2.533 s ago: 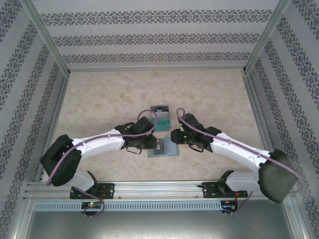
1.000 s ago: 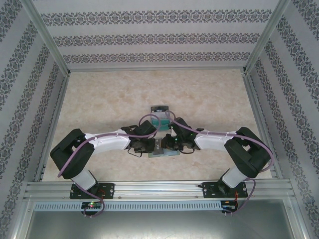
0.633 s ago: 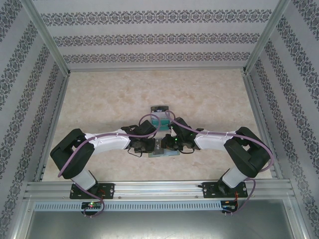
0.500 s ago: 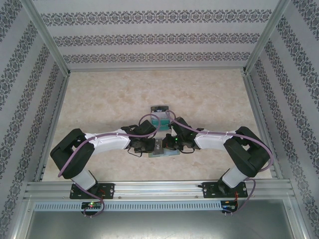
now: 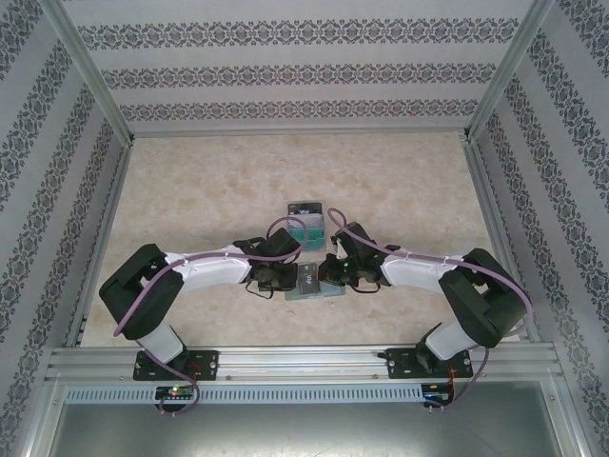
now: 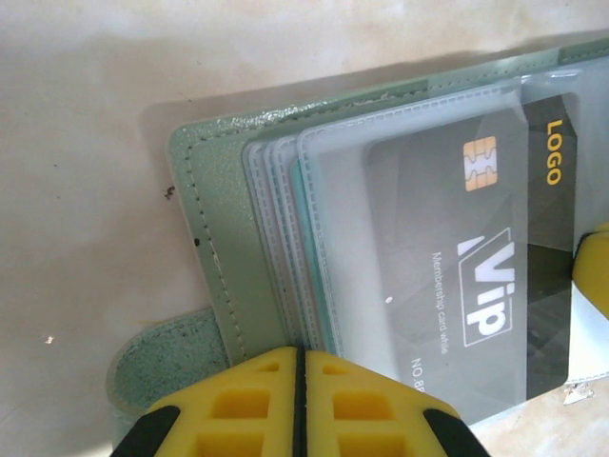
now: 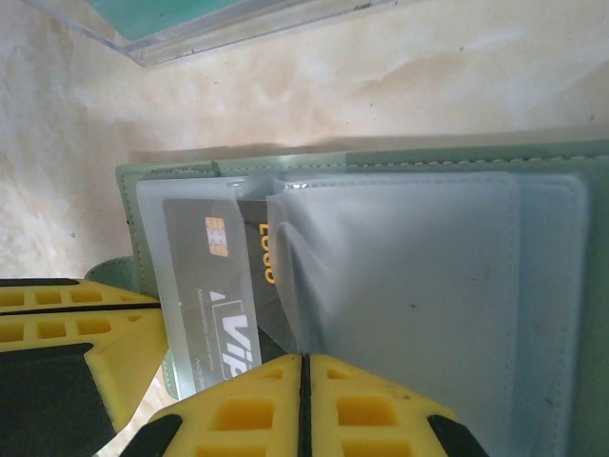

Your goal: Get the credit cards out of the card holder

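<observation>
The grey-green card holder (image 5: 312, 291) (image 6: 228, 248) (image 7: 381, 157) lies open on the table between both arms. A dark grey credit card (image 6: 447, 257) (image 7: 205, 286) with a gold chip sits in its frosted sleeve, its logo end sticking out. My left gripper (image 5: 288, 276) (image 6: 298, 354) is shut, its tips resting on the sleeves' edge beside the side tab. On the other side, my right gripper (image 5: 328, 276) (image 7: 303, 360) is shut too, its tips pressed on the card's exposed end. More credit cards (image 5: 306, 228), a teal stack, lie just beyond the holder.
A clear case edge with teal inside (image 7: 190, 19) lies close behind the holder. A small dark-faced piece (image 5: 304, 207) lies beyond the teal stack. Patterned walls and metal rails (image 5: 105, 219) frame the marbled tabletop (image 5: 190, 181). The left gripper's yellow fingers (image 7: 86, 338) crowd the holder's tab side.
My right gripper has slid a little to the right across the holder, and its arm has shifted right with it. The left gripper has stayed on the holder.
</observation>
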Motion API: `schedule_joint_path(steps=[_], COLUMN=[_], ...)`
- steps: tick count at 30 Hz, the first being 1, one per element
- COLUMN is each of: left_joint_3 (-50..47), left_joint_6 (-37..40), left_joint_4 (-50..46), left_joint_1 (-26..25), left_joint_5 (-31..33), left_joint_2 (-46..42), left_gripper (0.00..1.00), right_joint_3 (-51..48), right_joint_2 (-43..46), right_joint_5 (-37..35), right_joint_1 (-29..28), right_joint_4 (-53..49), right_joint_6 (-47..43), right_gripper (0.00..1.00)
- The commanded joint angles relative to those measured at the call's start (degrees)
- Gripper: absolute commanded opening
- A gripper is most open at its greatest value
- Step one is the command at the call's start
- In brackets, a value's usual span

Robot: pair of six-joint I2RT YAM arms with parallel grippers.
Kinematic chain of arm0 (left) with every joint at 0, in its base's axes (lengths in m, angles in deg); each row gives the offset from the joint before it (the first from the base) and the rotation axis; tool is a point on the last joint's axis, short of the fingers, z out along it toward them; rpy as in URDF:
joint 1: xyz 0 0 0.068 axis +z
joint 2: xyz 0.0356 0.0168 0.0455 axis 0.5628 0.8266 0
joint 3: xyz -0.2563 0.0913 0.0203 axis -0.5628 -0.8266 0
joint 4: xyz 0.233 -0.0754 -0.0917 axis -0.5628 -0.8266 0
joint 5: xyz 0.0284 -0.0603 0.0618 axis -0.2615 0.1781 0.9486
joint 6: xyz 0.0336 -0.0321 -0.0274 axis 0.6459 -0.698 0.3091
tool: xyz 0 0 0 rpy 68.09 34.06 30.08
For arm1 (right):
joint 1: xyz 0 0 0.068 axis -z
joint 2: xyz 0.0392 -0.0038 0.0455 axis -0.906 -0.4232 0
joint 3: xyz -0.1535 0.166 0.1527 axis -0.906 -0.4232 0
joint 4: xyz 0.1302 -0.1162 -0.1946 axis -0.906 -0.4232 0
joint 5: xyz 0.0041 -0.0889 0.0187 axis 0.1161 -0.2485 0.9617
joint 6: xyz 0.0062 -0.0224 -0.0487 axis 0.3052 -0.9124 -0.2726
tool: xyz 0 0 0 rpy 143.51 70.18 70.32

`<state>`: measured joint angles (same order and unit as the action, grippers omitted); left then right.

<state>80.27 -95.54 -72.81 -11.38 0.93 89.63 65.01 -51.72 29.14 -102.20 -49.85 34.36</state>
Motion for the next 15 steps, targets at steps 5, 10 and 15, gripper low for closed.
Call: schedule_joint_path(steps=[5, 10, 15], left_joint_3=[-0.1, 0.0, -0.1], left_joint_6=[-0.6, -0.6, -0.5], left_joint_4=[-2.4, -2.3, -2.1], left_joint_1=[0.3, 0.3, 0.3], left_joint_5=[0.9, 0.5, 0.3], left_joint_2=[3.1, 3.3, 3.2], left_gripper=[0.0, 0.0, 0.0], right_joint_3=[-0.2, 0.7, 1.3], right_joint_2=[0.5, -1.3, -3.0], right_joint_5=[1.1, 1.3, 1.7], right_joint_1=[0.0, -0.3, -0.6], right_joint_4=[0.6, 1.4, 2.4], right_joint_6=[-1.1, -1.2, -1.0], right_gripper=[0.22, 0.25, 0.23])
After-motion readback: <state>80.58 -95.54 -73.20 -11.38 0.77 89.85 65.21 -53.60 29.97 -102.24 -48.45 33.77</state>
